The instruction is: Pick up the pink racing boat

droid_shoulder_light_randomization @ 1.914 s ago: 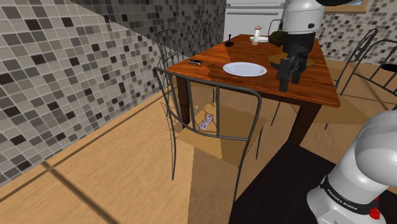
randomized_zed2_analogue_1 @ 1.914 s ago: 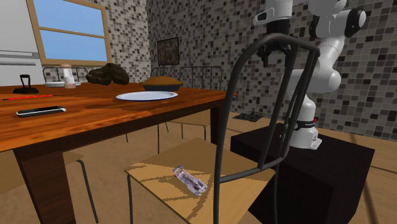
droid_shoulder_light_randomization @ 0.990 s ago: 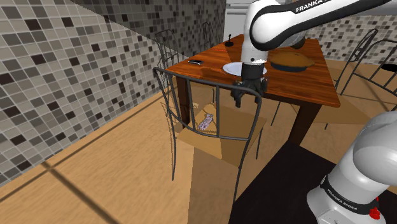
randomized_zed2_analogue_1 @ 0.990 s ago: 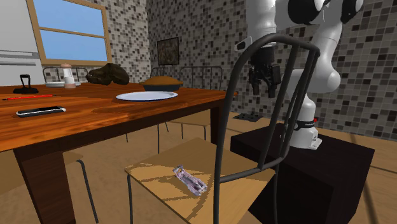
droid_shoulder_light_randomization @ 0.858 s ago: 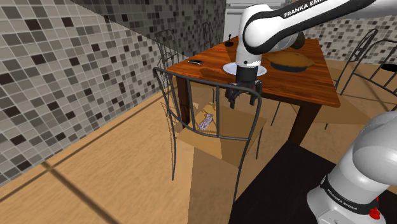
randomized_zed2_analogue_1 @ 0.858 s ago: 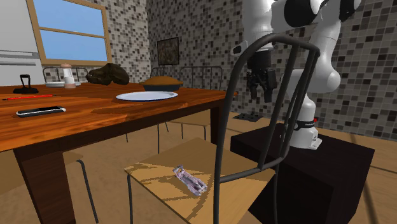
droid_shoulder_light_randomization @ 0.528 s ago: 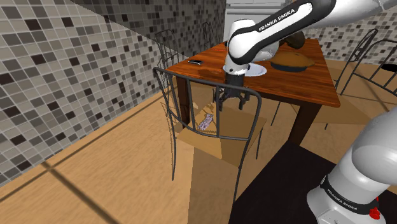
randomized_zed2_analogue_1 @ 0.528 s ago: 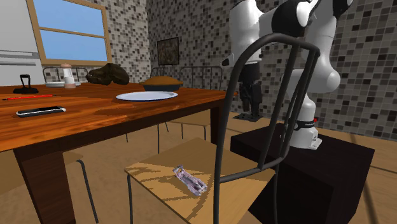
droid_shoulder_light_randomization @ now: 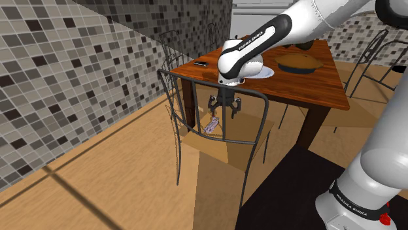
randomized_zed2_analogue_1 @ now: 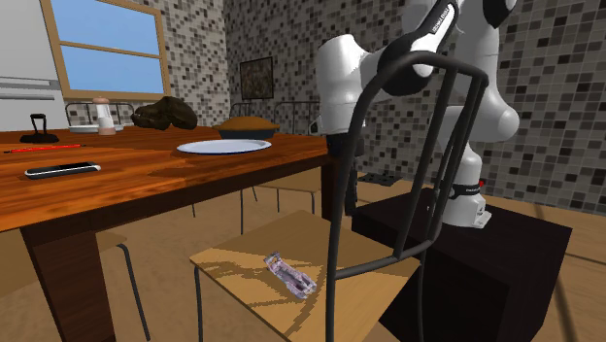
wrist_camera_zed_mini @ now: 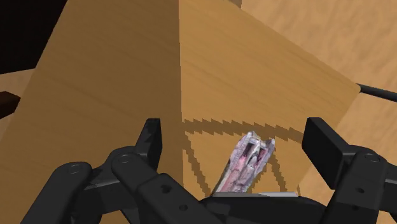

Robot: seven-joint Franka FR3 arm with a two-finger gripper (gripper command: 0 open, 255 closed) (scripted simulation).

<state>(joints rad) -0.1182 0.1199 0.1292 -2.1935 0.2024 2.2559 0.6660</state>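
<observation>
While the dark wooden table (droid_shoulder_light_randomization: 320, 85) is carrying its plate and dishes, the work is going on lower down, at the metal-framed chair (droid_shoulder_light_randomization: 232, 134) drawn up beside it. The white Franka arm (droid_shoulder_light_randomization: 261, 39) is reaching in past the table edge toward the wooden seat (wrist_camera_zed_mini: 114, 83). The gripper (droid_shoulder_light_randomization: 224, 110) is hovering just above that seat, fingers spread wide, gripping nothing.

The pinkish toy racing boat (droid_shoulder_light_randomization: 212, 124) is lying flat on the seat. In the wrist view its hull (wrist_camera_zed_mini: 247, 162) is sitting in the gap between the fingers, touching neither, its long axis running roughly across the closing line.

Judging the descent: it is calling for a sideways move to over the boat on the way down, well clear of the chair-back bars. The hull is looking low and slim, so the fingertips probably need to go nearly to the wood before closing across the narrow beam. Scraping the seat is the likely risk.
</observation>
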